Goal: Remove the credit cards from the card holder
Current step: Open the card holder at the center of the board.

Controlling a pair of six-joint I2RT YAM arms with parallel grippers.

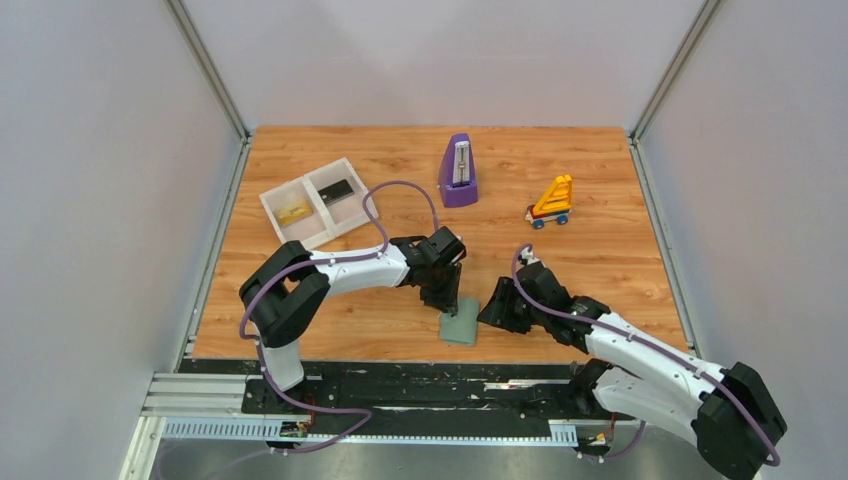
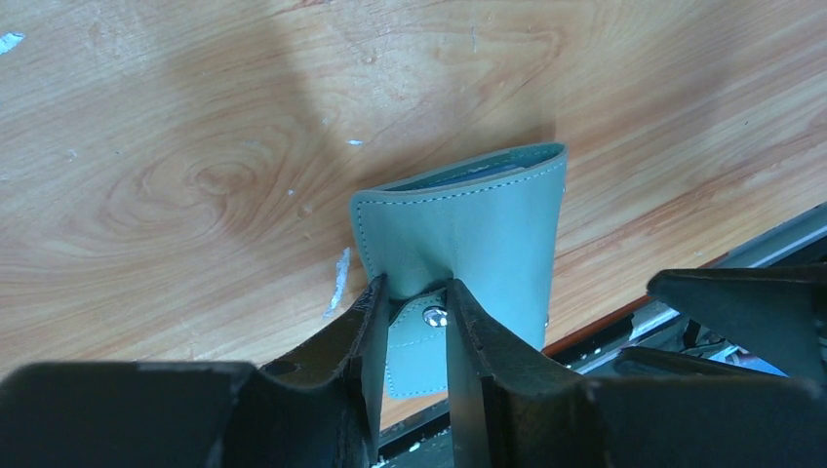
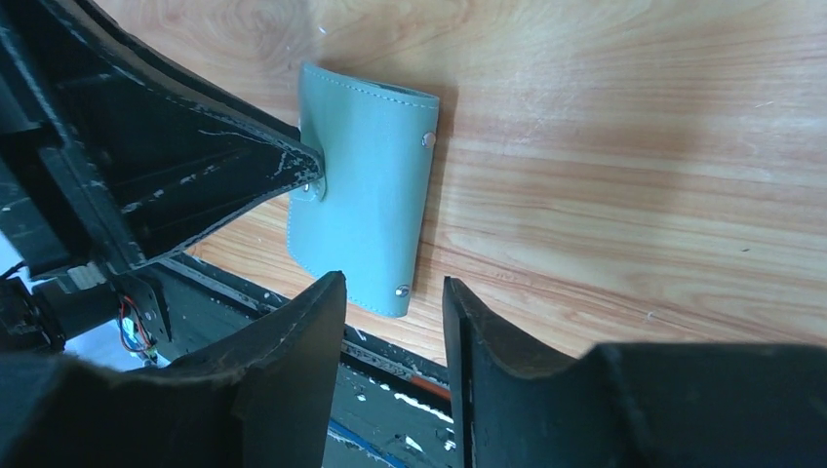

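Note:
The pale teal card holder (image 1: 460, 327) lies folded shut near the table's front edge. It also shows in the left wrist view (image 2: 468, 214) and the right wrist view (image 3: 366, 205). My left gripper (image 1: 450, 300) (image 2: 414, 288) is closing on the holder's strap tab (image 2: 421, 346) beside its snap. My right gripper (image 1: 497, 305) (image 3: 390, 283) is open and empty, just right of the holder and not touching it. A yellowish-gold card (image 1: 294, 212) and a dark card (image 1: 337, 189) lie in the two compartments of the white tray (image 1: 272, 203).
A purple metronome-like object (image 1: 458, 172) stands at the back middle. A yellow and orange toy on wheels (image 1: 551, 202) sits at the back right. The black rail of the arm bases (image 1: 420, 385) runs just beyond the table's front edge.

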